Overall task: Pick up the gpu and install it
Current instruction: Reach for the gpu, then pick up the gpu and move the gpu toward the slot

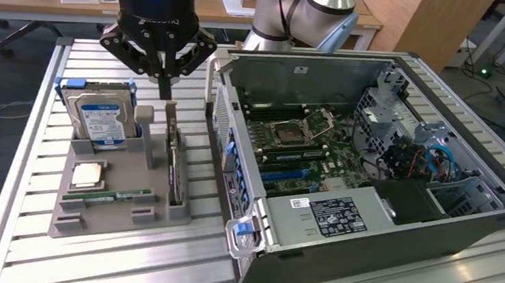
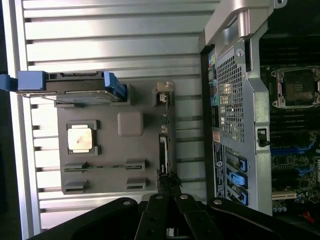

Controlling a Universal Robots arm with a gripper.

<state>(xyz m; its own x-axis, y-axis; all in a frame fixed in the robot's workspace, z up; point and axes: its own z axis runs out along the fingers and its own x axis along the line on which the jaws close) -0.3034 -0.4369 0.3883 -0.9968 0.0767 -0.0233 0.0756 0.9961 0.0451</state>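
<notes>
Gpu (image 1: pixel 175 159): thin, light, stiff yet fragile card, standing on edge in grey tray (image 1: pixel 108 221) beside computer case (image 1: pixel 343 262); grasp along bare top edge, avoiding components; claw (image 1: pixel 163 91) closed, apparently empty, just above it.

Slatted metal table (image 1: pixel 113 266), grey parts tray (image 1: pixel 110 220), open computer case (image 1: pixel 388 263)

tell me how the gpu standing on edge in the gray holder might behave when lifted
The gpu looks like a thin flat board, so it is probably stiff and light. Standing on edge in the slots of the gray holder, it would likely tip once free. Its narrow edge may twist in a pinch.
</notes>
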